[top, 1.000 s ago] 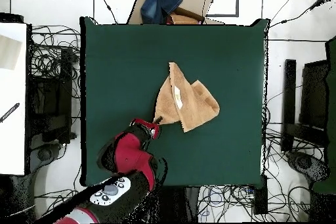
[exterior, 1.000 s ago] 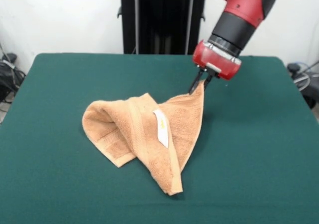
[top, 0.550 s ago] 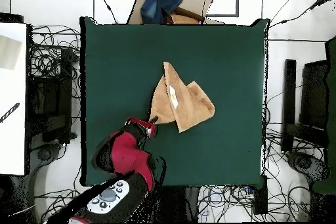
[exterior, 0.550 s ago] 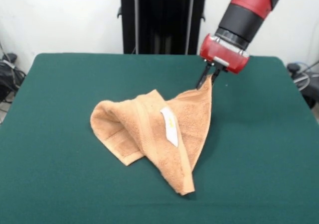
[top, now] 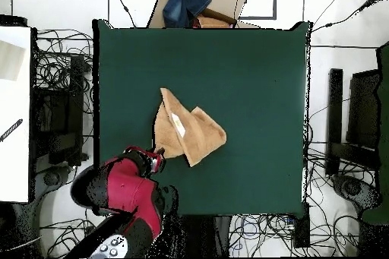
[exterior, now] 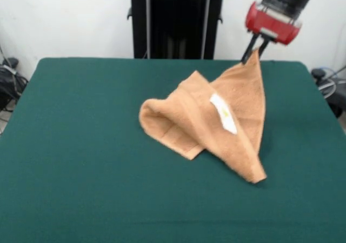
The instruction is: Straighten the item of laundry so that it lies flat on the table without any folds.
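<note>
Nearest the front-view camera, the table (exterior: 81,200) shows only bare dark green cloth. Just beyond that lies the towel (exterior: 216,127), an orange-tan terry piece right of the table's middle, doubled over itself in loose folds. One drooping point hangs lowest at the near right, a rounded fold bulges at the left, and a small white label (exterior: 223,113) faces up on the middle panel. Farther back the cloth rises to a peak, and there the gripper (exterior: 255,49) has its dark fingers pinched on the towel's top corner, holding it above the tabletop. The overhead view agrees: the towel (top: 186,131) sits left of centre toward the robot's edge, its corner meeting the gripper (top: 158,155).

Judging by the drape, the towel is light, soft and limp, and should not slip readily from a firm pinch. It will follow a pull only where held. A corner or hem edge looks like the best place to grasp, with the weight of the dragged cloth helping the folds open.
</note>
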`<action>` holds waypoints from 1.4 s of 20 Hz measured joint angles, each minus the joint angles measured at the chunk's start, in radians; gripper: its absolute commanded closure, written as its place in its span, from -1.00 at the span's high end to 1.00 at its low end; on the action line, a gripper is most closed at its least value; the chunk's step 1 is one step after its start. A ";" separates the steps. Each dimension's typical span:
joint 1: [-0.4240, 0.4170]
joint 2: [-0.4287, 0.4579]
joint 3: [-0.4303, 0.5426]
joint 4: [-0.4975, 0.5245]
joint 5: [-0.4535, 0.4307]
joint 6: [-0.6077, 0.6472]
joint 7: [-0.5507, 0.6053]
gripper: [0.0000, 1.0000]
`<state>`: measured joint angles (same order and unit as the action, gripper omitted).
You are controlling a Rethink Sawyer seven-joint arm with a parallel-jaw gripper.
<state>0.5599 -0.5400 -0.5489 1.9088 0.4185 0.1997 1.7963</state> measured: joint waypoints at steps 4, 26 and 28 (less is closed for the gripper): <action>0.025 -0.057 -0.029 -0.007 -0.002 0.113 0.000 -1.00; 0.187 -0.176 -0.181 -0.136 -0.006 0.432 0.000 -1.00; 0.191 -0.175 -0.185 -0.138 -0.006 0.432 0.000 -1.00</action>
<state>0.7511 -0.7154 -0.7342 1.7706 0.4127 0.6316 1.7963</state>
